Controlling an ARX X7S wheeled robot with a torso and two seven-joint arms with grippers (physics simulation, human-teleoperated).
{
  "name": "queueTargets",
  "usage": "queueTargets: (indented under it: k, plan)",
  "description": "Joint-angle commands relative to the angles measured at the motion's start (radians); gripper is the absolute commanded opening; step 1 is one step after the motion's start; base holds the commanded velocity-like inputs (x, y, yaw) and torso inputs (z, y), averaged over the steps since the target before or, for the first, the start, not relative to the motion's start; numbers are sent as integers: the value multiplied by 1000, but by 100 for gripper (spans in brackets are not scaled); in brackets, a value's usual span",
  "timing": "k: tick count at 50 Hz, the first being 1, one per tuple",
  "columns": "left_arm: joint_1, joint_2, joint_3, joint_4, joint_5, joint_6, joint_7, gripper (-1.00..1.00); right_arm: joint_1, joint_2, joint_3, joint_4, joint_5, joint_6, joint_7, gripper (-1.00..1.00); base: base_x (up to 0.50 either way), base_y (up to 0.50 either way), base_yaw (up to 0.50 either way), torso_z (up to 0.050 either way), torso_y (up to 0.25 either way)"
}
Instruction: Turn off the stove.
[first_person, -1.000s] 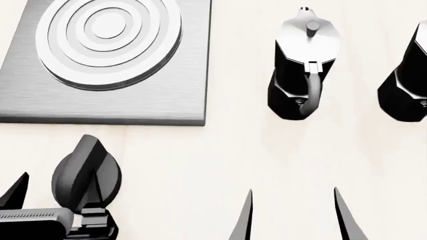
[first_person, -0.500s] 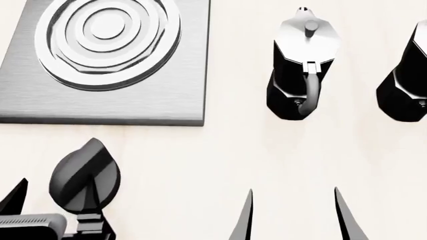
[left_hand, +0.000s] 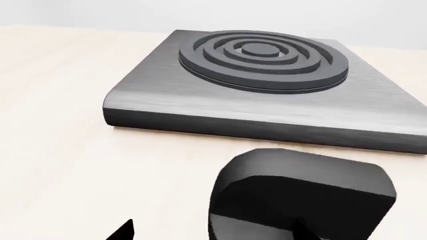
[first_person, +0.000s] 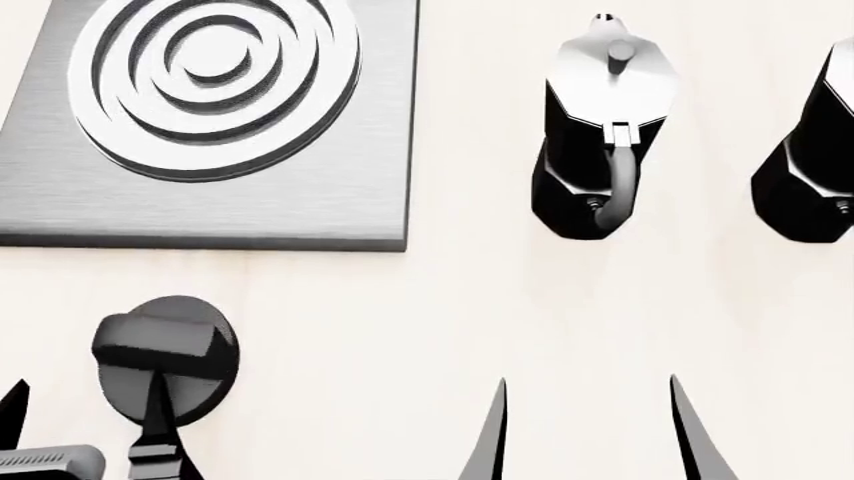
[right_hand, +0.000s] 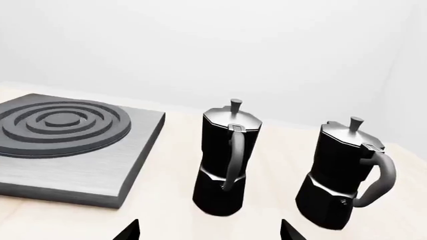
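Materials and finishes

We note a brushed grey metal stove (first_person: 267, 190) with a matt ringed burner (first_person: 214, 80), a dull black knob (first_person: 167, 365), two moka pots (first_person: 607, 130) (first_person: 807, 150) of glossy black with satin silver tops, and a pale, faintly grained wood surface (first_person: 441, 310).

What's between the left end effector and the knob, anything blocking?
Nothing visible. The left end effector sits right at the knob, one finger lying across its near edge in the head view. The stove lies beyond the knob, and both moka pots stand off to the right, clear of that path.
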Motion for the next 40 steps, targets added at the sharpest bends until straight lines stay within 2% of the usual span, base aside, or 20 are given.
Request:
queueTargets:
  k: [1,40]
  plan:
    - [17,-18,-49,-27,-9,-22,-49,100,0,3,-3,-2,0,0,3,100,0,0,0,0,0]
    - [-92,0,-64,-117,-35,-60,-61,100,2,11,-6,-3,11,-6,13,100,0,0,0,-1,-3]
